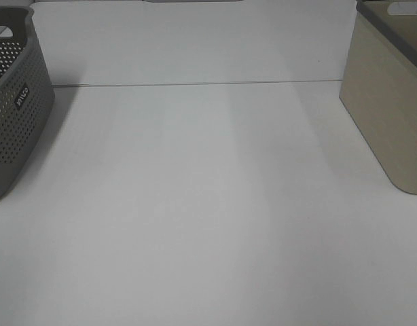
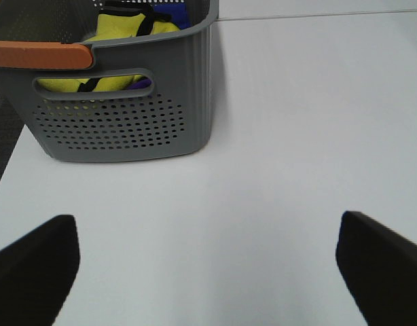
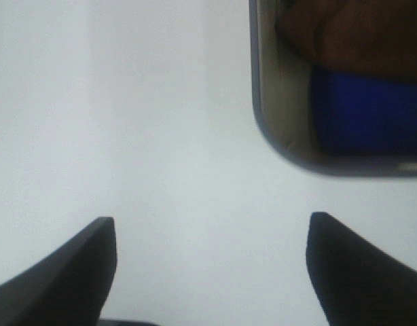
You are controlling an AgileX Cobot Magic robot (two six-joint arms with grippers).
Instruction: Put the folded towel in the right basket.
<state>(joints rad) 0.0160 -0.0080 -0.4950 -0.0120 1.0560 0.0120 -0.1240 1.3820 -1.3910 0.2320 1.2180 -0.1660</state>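
— On the left edge of the white surface (image 1: 208,224), what stands there?

— A grey perforated basket (image 1: 15,115) with a small label on its side. Seen from the left wrist view, the same grey basket (image 2: 127,102) has an orange-brown handle (image 2: 42,54) on its rim, and yellow cloth (image 2: 130,27) with dark straps lies inside, a bit of blue beside it.

— And the left tool?

— The left tool (image 2: 208,272) hangs over bare surface near that basket, its two dark fingers (image 2: 35,268) spread wide with nothing between them.

— Further right?

— The middle of the surface carries nothing in the high view. At the right edge stands the beige basket (image 1: 388,115) with a grey rim.

— Where is the towel?

— Inside it: the right wrist view looks down into the beige basket (image 3: 276,102), and a blue folded towel (image 3: 368,112) lies in it, something dark brown beside the towel. The picture is blurred.

— The right tool?

— The right tool (image 3: 212,265) is wide apart too, empty, over the surface just beside that basket's corner.
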